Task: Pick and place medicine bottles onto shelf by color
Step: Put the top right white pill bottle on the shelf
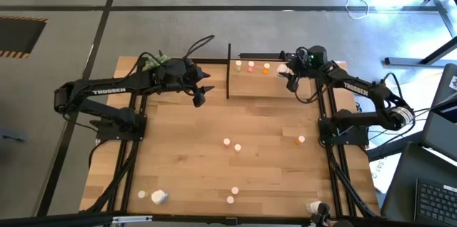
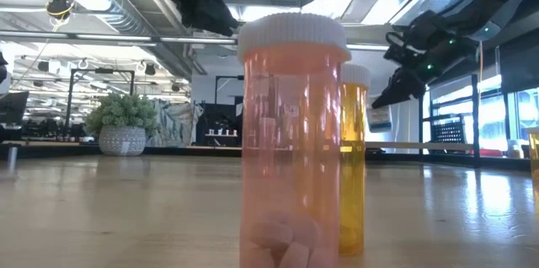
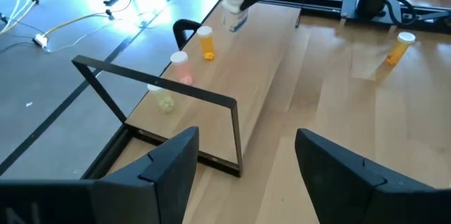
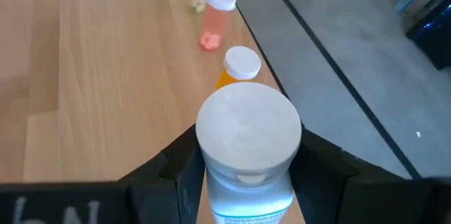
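Placement is the step in hand, by my reading: the right gripper (image 4: 243,175) has its fingers clamped on the sides of a white-capped clear bottle (image 4: 248,136), held upright with its long axis vertical, over the right end of the shelf (image 1: 275,84). Along the shelf board away from the held bottle stand an orange bottle (image 4: 238,65), then a pinkish-red bottle (image 4: 215,16), then a pale yellowish one at the far end. The relation that matters is that the free board lies straight beneath the fingers, so the coming move calls for a plain descent, staying on the near side of the orange bottle. The left gripper (image 3: 243,164) hangs just off the opposite end of the shelf, fingers apart and empty. More bottles stand scattered on the table (image 1: 186,141), well apart from the shelf.
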You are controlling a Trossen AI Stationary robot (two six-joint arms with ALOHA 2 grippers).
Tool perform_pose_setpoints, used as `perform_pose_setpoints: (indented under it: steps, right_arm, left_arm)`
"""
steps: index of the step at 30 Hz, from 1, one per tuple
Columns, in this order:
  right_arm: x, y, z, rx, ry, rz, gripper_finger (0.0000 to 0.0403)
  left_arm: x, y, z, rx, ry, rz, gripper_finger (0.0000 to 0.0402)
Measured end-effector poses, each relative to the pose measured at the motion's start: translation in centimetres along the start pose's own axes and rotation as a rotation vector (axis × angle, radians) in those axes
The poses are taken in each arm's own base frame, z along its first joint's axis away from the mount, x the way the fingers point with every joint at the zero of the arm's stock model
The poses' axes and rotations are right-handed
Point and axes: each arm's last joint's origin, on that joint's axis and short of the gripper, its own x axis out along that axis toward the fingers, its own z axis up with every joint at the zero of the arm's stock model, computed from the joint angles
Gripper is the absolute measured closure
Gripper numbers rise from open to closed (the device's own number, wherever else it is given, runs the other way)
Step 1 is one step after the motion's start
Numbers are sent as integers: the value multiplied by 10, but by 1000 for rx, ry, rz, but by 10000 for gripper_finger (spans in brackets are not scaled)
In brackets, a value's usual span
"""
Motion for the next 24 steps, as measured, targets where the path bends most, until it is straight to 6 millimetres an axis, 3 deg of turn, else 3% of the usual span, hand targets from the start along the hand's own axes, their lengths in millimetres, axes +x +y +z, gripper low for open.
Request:
perform_pose_setpoints:
  steps: [9, 24]
  right_arm:
    - [17, -4, -10, 8, 56, -19, 230]
    - [18, -5, -10, 37, 53, -37, 208]
  left_arm:
    - [0, -1, 0, -45, 0, -6, 172]
    - [0, -1, 0, -48, 1, -6, 172]
